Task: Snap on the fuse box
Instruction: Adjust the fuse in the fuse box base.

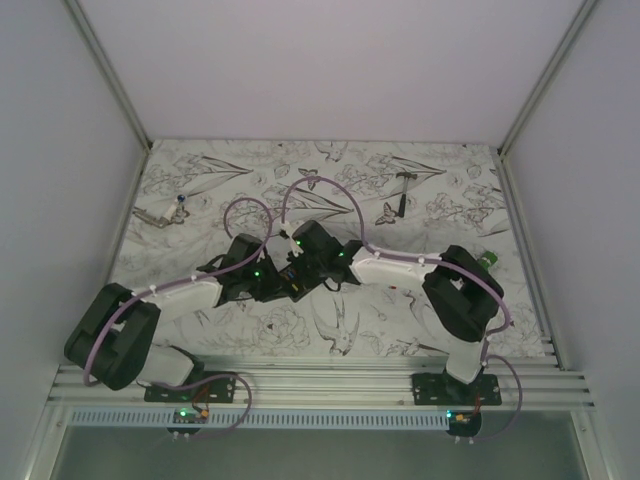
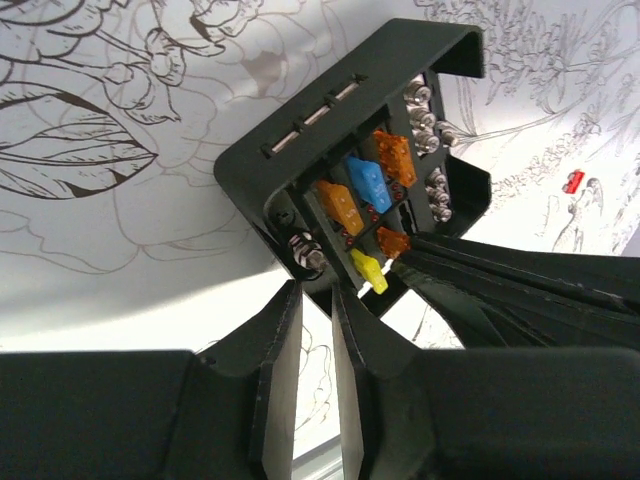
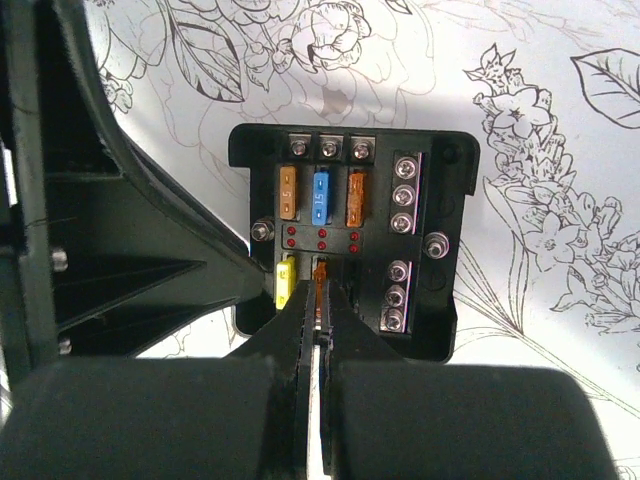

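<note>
While the top view buries it under the two wrists at mid-table, the fuse box [image 3: 440, 250] shows plainly to the right wrist camera. Its open face is turned straight at the lens with the fuse rows running across, and it looks so nearly square that its long axis is hard to call. The left wrist view catches it edge-on and tilted over the table [image 2: 120, 260], slotted side wall foremost.

The left tool [image 2: 315, 290] is nipped on the box's rim by a corner bolt. The right tool [image 3: 320, 305] is pressed together on an orange fuse [image 3: 320, 270] in the lower row, just beside a yellow fuse [image 3: 284, 283], and its fingers cross that corner of the face.

Only the top view shows the hammer [image 1: 403, 190], well beyond the box to the far right. It also shows a green object [image 1: 487, 259] off to the box's right, behind the right arm.
</note>
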Motion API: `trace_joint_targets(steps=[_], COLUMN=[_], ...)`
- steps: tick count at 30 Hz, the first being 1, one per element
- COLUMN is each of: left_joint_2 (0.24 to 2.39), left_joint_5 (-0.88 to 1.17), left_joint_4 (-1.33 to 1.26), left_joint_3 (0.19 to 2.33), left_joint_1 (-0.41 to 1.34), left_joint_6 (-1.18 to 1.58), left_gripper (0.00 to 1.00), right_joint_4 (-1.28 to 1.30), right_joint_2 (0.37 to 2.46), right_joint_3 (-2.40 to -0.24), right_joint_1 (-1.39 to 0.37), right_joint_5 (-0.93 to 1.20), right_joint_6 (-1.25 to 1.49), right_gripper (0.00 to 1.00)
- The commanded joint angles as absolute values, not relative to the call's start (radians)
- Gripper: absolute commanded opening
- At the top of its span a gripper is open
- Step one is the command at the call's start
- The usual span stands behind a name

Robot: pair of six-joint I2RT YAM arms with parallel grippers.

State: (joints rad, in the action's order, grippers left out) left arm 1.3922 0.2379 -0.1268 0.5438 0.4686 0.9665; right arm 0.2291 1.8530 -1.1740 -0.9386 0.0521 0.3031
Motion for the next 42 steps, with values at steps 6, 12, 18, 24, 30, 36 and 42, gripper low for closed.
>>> trace_joint_targets(steps=[6,12,18,24,30,36,42], left_joint_2=[1.331,1.295,1.281,1.239,1.239,1.213,1.207], left_joint_5=[0.215,0.190,0.182,0.183,0.195,0.196,0.204], left_joint_4=[-0.083,-0.060,-0.039,-0.033,-0.032,-0.032,-0.032], left_joint_3=[0.502,0.486,0.489,0.489,0.493,0.482,0.482], left_joint_1=[0.440,0.427,0.419,0.417,0.418,0.420,0.419], left_joint_6=[0.967,0.958,0.951,0.948,0.948,0.950,0.947], left_gripper=[0.22,0.24,0.26,0.26,0.26,0.26,0.26], right_joint_4=[0.517,0.535,0.604,0.575,0.584,0.576,0.579], right_joint_2=[2.044,2.072,1.947,2.000,2.114,1.991,1.988], right_joint_3=[-1.183,-1.146,-1.086,-1.091,-1.145,-1.036,-1.026], right_joint_1=[-0.945,-0.949,-0.963,-0.962,-0.962,-0.966,-0.979], right_joint_5=[-0.017,-0.028,-0.085,-0.109,-0.152,-0.129,-0.144], right_joint_6=[0.266,0.268,0.279,0.279,0.276,0.309,0.323], right_gripper=[0.00,0.00,0.00,0.00,0.00,0.00,0.00])
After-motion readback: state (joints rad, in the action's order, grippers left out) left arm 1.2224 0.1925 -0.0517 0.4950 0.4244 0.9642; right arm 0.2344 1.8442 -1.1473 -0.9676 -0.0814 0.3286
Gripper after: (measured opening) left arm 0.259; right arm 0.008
